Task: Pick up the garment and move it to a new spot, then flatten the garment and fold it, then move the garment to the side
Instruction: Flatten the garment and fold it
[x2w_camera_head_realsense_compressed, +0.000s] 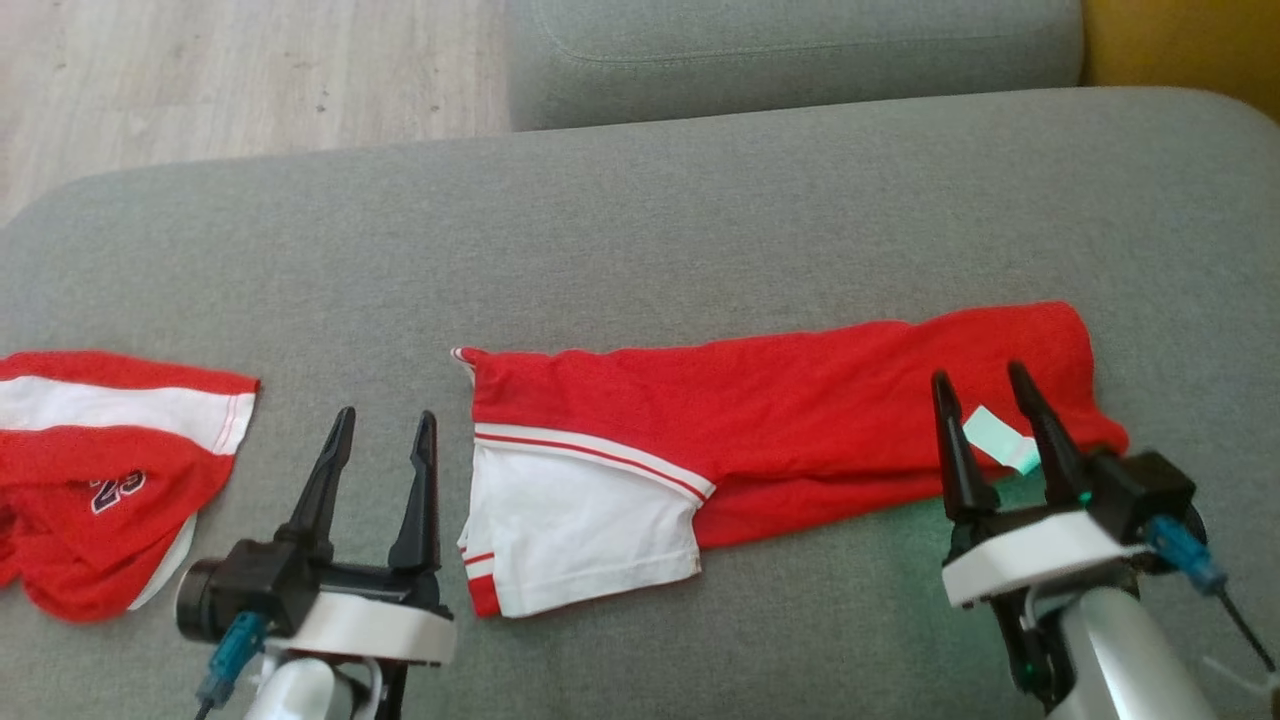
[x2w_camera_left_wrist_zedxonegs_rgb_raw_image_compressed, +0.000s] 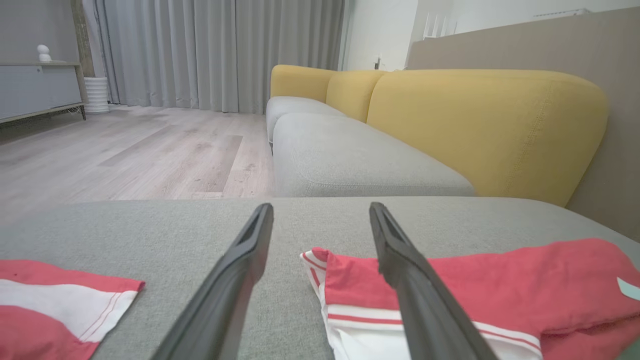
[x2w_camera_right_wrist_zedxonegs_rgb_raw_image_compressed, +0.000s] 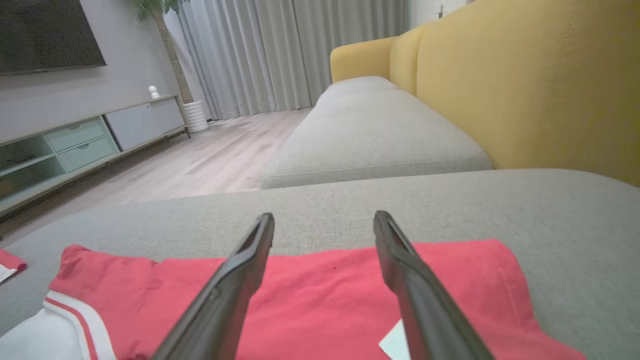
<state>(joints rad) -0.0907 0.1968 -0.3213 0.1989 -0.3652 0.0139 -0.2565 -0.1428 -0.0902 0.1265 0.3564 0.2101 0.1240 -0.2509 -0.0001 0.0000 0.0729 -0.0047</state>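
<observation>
A red garment (x2w_camera_head_realsense_compressed: 790, 420) with a white, red-striped sleeve lies folded into a long strip across the grey sofa cushion (x2w_camera_head_realsense_compressed: 640, 220). It also shows as the red garment (x2w_camera_left_wrist_zedxonegs_rgb_raw_image_compressed: 500, 280) in the left wrist view and the red garment (x2w_camera_right_wrist_zedxonegs_rgb_raw_image_compressed: 320, 300) in the right wrist view. My left gripper (x2w_camera_head_realsense_compressed: 388, 422) stands open just left of the white sleeve end, holding nothing. My right gripper (x2w_camera_head_realsense_compressed: 980, 380) is open above the garment's right end, straddling a pale label (x2w_camera_head_realsense_compressed: 1000, 438), with nothing gripped.
A second red and white garment (x2w_camera_head_realsense_compressed: 100, 470) with a number print lies crumpled at the cushion's left edge. Beyond the cushion are another grey seat (x2w_camera_head_realsense_compressed: 790, 50), yellow backrests (x2w_camera_left_wrist_zedxonegs_rgb_raw_image_compressed: 480, 120) and wooden floor (x2w_camera_head_realsense_compressed: 240, 70). A low TV cabinet (x2w_camera_right_wrist_zedxonegs_rgb_raw_image_compressed: 75, 145) stands far off.
</observation>
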